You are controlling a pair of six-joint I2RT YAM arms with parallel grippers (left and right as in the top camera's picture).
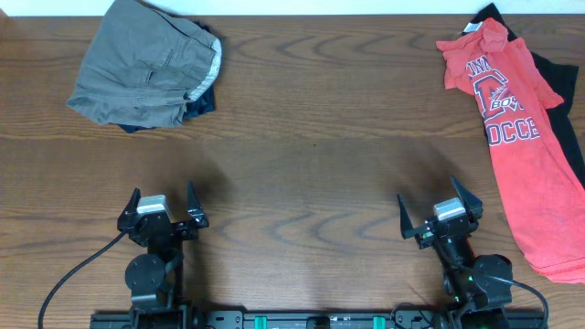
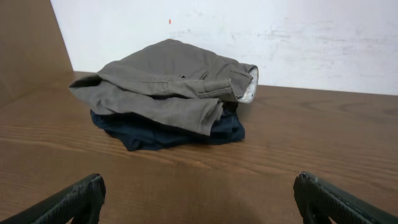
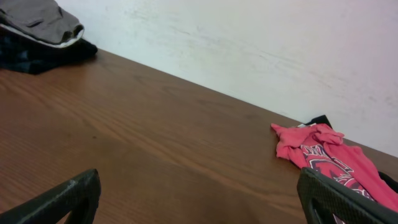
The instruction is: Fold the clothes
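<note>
The grey-khaki shorts [image 1: 146, 68] lie loosely bunched in a heap at the far left corner of the wooden table [image 1: 302, 146], close to the white wall [image 2: 280, 37]. Their pale inner waistband [image 1: 214, 57] is turned outward on the side facing the middle of the table. They rest on top of the dark navy shorts [image 1: 203, 100], which peek out from under the near and right edges. Well apart from this pile, at the far right of the table, the red T-shirt [image 1: 516, 146] is spread out lengthwise with its white lettering facing up and its collar end crumpled toward the wall. It lies over a black garment [image 1: 559, 105] that shows along its outer side. The left gripper [image 1: 163, 194] sits at the near edge of the table in line with the shorts, its jaws spread wide with nothing between them. The right gripper [image 1: 428, 194] sits at the near edge too, just inside the T-shirt's lower half, and its jaws also stand wide apart and hold nothing. Neither gripper touches any cloth, and bare wood lies between them and both heaps.
</note>
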